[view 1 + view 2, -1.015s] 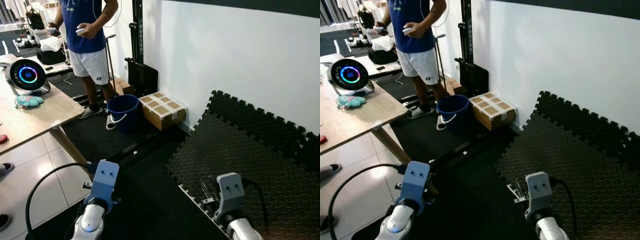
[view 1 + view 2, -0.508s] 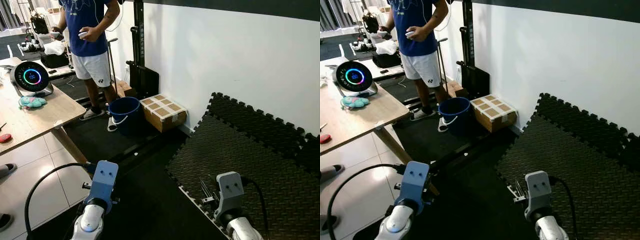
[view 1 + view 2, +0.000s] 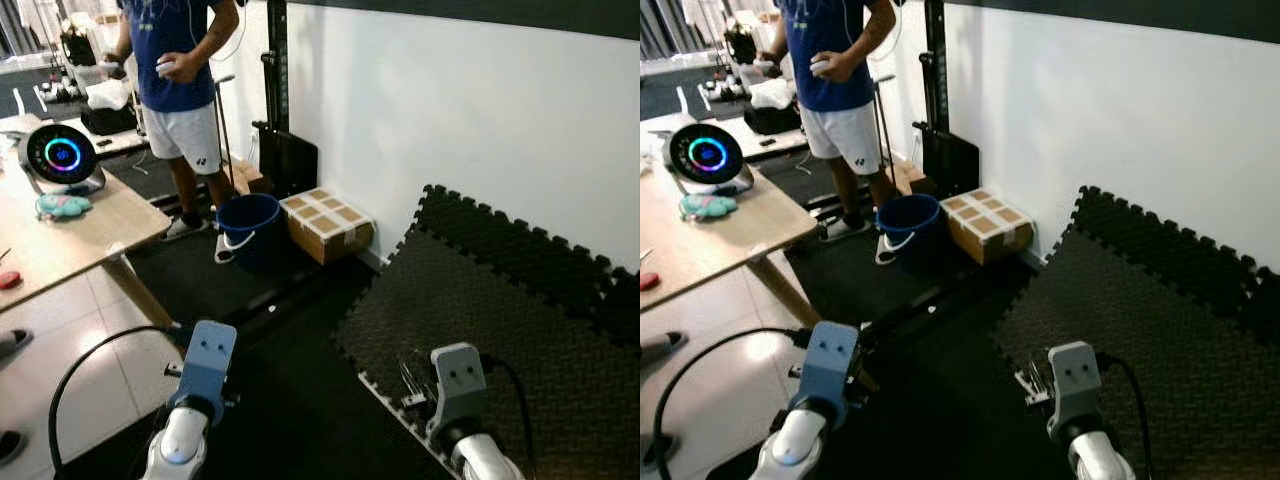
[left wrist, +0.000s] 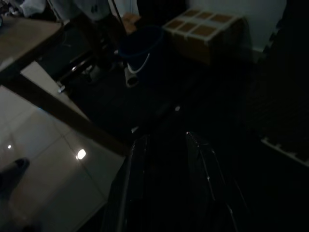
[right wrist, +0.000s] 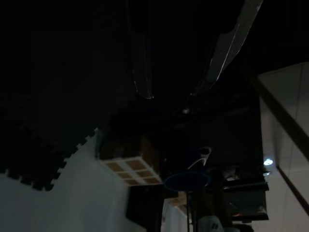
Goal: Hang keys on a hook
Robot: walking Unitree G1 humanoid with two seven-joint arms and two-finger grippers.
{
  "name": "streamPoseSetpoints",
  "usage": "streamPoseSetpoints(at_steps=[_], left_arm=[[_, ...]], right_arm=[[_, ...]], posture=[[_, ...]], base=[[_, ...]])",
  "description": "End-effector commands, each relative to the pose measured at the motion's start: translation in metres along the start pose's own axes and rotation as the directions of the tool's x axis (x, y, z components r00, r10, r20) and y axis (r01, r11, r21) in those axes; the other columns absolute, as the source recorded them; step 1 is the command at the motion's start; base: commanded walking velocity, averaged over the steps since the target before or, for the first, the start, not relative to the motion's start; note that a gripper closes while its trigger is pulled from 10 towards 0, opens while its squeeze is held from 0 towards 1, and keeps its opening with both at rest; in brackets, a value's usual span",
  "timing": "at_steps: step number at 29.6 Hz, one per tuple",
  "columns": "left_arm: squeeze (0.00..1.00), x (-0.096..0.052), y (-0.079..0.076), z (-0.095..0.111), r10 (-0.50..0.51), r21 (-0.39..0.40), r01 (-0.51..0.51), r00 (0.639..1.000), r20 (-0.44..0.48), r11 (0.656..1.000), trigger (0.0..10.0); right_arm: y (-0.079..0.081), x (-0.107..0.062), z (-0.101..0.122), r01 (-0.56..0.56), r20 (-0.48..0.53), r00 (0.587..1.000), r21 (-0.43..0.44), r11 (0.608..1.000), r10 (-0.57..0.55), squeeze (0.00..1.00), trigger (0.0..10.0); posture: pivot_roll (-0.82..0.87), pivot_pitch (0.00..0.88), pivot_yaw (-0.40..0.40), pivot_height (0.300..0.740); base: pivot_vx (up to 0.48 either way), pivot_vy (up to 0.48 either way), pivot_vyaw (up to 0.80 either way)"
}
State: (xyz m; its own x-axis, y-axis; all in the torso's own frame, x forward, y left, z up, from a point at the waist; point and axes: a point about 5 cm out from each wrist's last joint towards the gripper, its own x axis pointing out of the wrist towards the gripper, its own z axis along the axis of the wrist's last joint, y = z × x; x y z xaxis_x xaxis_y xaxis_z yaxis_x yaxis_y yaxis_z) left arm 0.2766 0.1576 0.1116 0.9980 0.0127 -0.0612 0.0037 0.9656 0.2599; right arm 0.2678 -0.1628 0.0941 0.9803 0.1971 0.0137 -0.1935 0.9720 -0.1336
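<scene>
Both arms hang low at the bottom of the eye views, the left arm with a blue wrist mount, the right arm with a grey one. Something thin, wiry and metallic glints right beside the right wrist, over the foam mat; I cannot tell whether it is the keys. In the dim left wrist view my left gripper is open, with dark floor showing between its fingers. The right gripper is a dark shape in the right wrist view, and nothing can be made out in it.
A person stands at the back left beside a wooden table. A blue bucket and a cardboard box sit by the white wall. Black foam mats cover the floor on the right. White tiles lie on the left.
The camera swayed a little, so the whole scene shifted slightly. Both arms hang as before.
</scene>
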Motion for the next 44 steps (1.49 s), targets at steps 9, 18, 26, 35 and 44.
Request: streamPoseSetpoints(at_steps=[9, 18, 26, 35, 44], left_arm=[[0.00, -0.0017, 0.0010, -0.0055, 0.007, 0.018, -0.007, 1.000, -0.024, 1.000, 10.0], [0.00, -0.0015, 0.0008, -0.0056, 0.007, 0.017, -0.007, 1.000, -0.025, 1.000, 10.0], [0.00, -0.0015, 0.0011, -0.0057, 0.006, 0.018, -0.006, 1.000, -0.026, 1.000, 10.0], [0.00, -0.0006, 0.0004, -0.0055, 0.005, 0.017, -0.004, 1.000, -0.024, 1.000, 10.0], [0.00, 0.0006, 0.0003, -0.0054, 0.006, 0.015, -0.006, 1.000, -0.023, 1.000, 10.0]], right_arm=[[0.0026, -0.0007, -0.0026, -0.009, -0.007, 1.000, -0.010, 1.000, 0.009, 0.00, 10.0], [0.0030, 0.0000, -0.0025, -0.013, -0.006, 1.000, -0.013, 1.000, 0.013, 0.00, 10.0], [0.0032, 0.0007, -0.0025, -0.014, -0.005, 1.000, -0.016, 1.000, 0.013, 0.00, 10.0], [0.0027, 0.0014, -0.0026, -0.014, -0.003, 1.000, -0.014, 1.000, 0.014, 0.00, 10.0], [0.0029, 0.0025, -0.0023, -0.016, -0.002, 1.000, -0.015, 1.000, 0.016, 0.00, 10.0]], posture=[[-0.02, 0.138, 0.046, 0.740], [-0.02, 0.136, 0.047, 0.740], [-0.02, 0.132, 0.046, 0.740], [-0.02, 0.128, 0.045, 0.740], [-0.02, 0.125, 0.044, 0.740]], base=[[0.397, 0.000, 0.00], [0.360, 0.000, 0.05], [0.337, 0.000, 0.46], [0.331, 0.000, 0.05], [0.326, 0.000, 0.00]])
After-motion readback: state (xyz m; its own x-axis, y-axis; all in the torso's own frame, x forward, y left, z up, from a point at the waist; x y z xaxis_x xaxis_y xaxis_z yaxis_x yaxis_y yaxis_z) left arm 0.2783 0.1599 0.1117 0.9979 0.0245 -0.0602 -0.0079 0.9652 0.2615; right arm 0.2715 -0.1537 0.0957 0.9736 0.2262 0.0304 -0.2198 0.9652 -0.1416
